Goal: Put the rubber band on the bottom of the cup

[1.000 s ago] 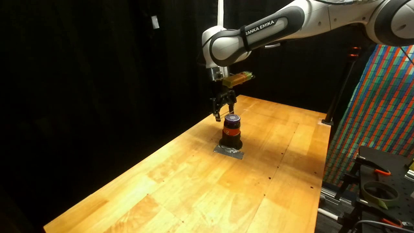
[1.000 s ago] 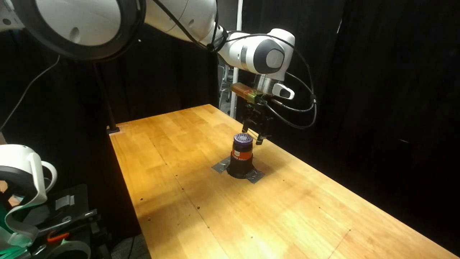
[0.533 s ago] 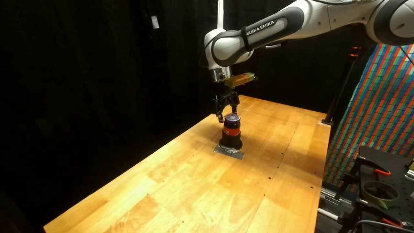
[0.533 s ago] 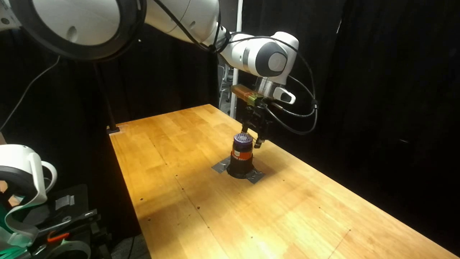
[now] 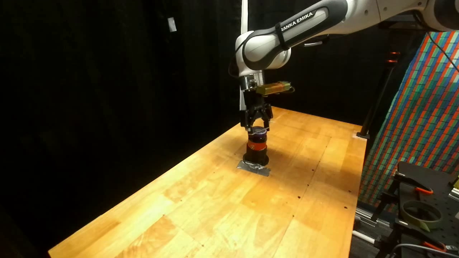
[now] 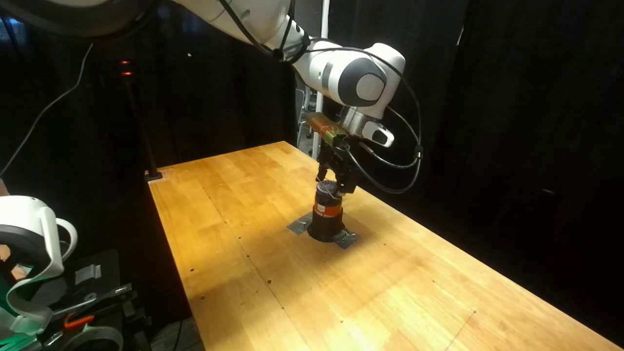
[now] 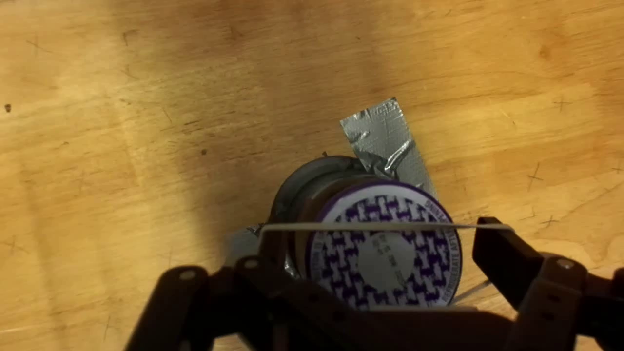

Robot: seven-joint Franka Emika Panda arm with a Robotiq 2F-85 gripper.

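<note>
The cup [image 5: 257, 146] is a dark jar with an orange-red stripe and a purple-white patterned top. It stands upright in a dark base on the table, in both exterior views [image 6: 327, 210]. My gripper [image 5: 258, 130] is open at the cup's top, with its fingers apart on either side. The pale rubber band [image 7: 360, 226] is stretched between the fingertips in the wrist view. One strand crosses above the patterned top of the cup [image 7: 385, 263]. A second pale strand shows near the top's lower edge, partly hidden by the gripper. Whether the band touches the cup cannot be told.
Grey tape strips [image 6: 346, 239] hold the base to the wooden table [image 5: 215, 200]. A dark post [image 6: 141, 126] stands at the table's far corner. A black side cart with a tape roll [image 5: 421, 215] stands beside the table. Black curtains hang behind.
My gripper has moved from beside and behind the cup to over it, with the rubber band still stretched. The upper arm has shifted too. The cup has not moved.
</note>
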